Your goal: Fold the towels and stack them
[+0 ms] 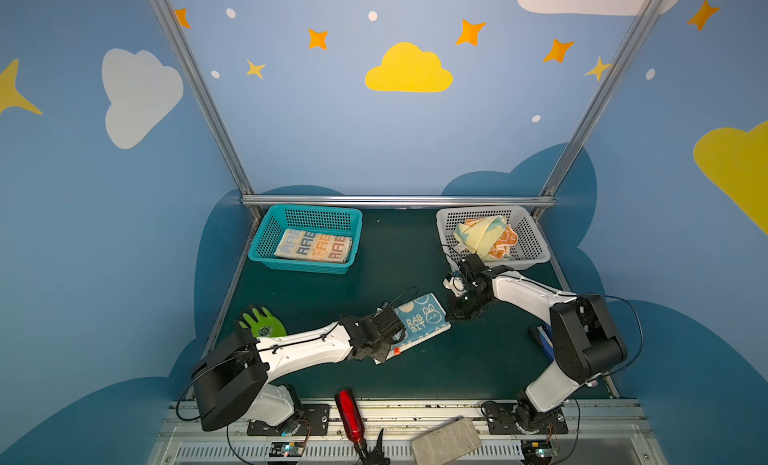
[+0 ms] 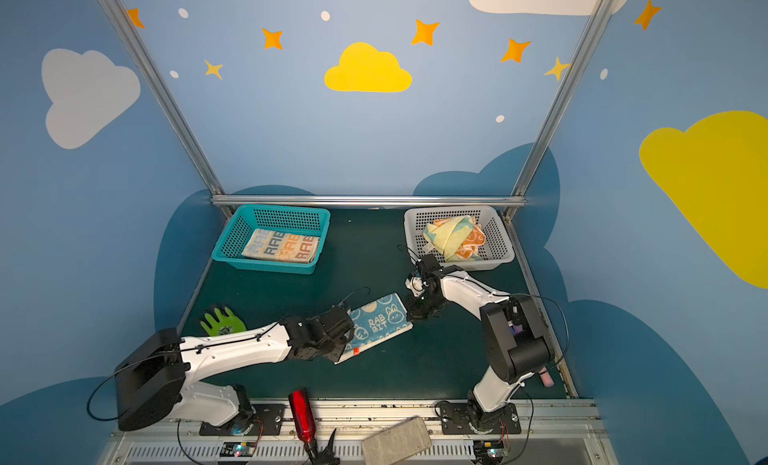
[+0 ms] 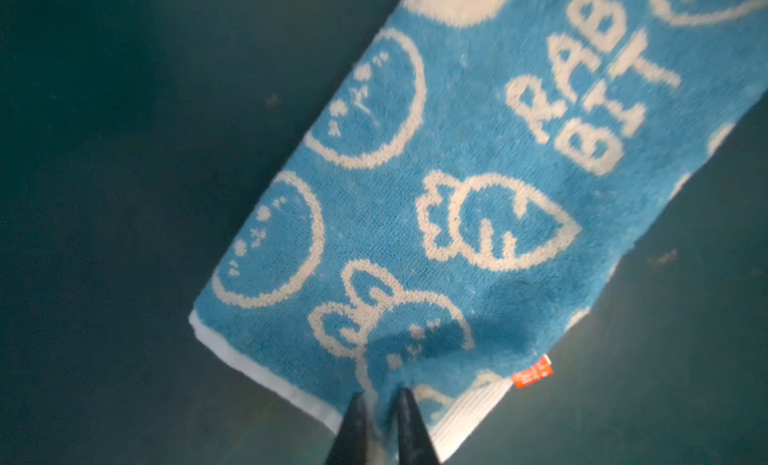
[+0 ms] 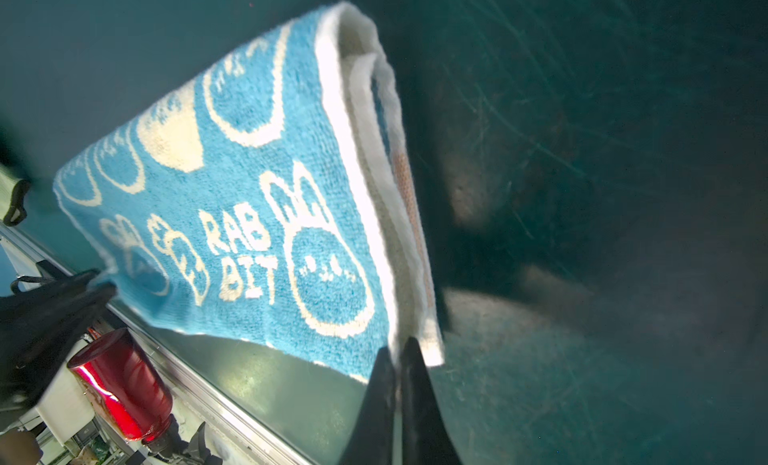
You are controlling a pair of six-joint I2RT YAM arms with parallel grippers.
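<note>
Blue towel [image 1: 422, 319], folded, lay mid-way across the table [image 1: 478, 359], with left gripper [image 3: 384, 417] and right gripper [image 4: 399, 359] each clamped on one end. Cream towel [image 1: 313, 246] sat folded in teal basket [image 1: 291, 268], back-left corner. Two crumpled towels [image 1: 484, 236] awaited folding in white basket [image 1: 536, 251], back-right corner.

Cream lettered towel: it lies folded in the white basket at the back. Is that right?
Not quite. The cream lettered towel lies folded at the back, but in the teal basket, not the white basket. Both top views show this.
</note>
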